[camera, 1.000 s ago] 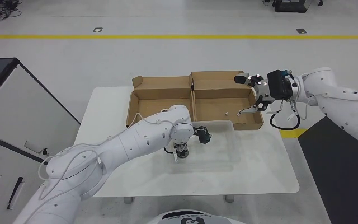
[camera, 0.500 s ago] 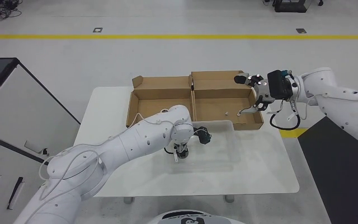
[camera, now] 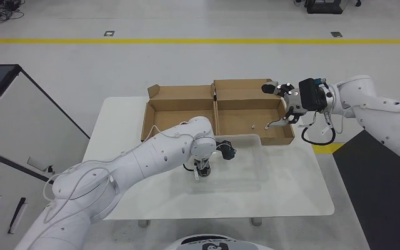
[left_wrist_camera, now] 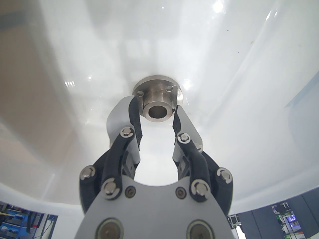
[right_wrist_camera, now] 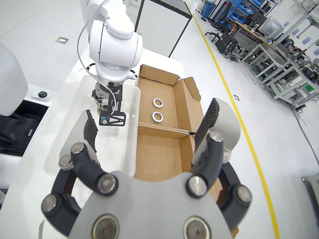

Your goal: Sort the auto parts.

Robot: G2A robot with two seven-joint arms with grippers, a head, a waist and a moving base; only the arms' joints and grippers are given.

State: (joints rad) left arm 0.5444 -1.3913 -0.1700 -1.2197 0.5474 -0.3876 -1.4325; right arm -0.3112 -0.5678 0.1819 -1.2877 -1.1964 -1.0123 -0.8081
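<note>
One flanged metal hub (left_wrist_camera: 157, 101) is counted in the left claw (left_wrist_camera: 155, 109), one white tray (right_wrist_camera: 135, 135) beneath that claw, and two metal rings (right_wrist_camera: 157, 102) (right_wrist_camera: 157, 116) in one two-compartment cardboard box (right_wrist_camera: 185, 105) just beyond it.

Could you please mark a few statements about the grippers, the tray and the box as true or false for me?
1. The left gripper grips a flanged metal bushing inside the white tray. True.
2. The right gripper holds a ring. False: it is open and empty, above one end of the cardboard box.
3. Two metal rings lie in the same box compartment. True.
4. The bushing lies on its side. False: it stands on its flange, bore upward.
</note>
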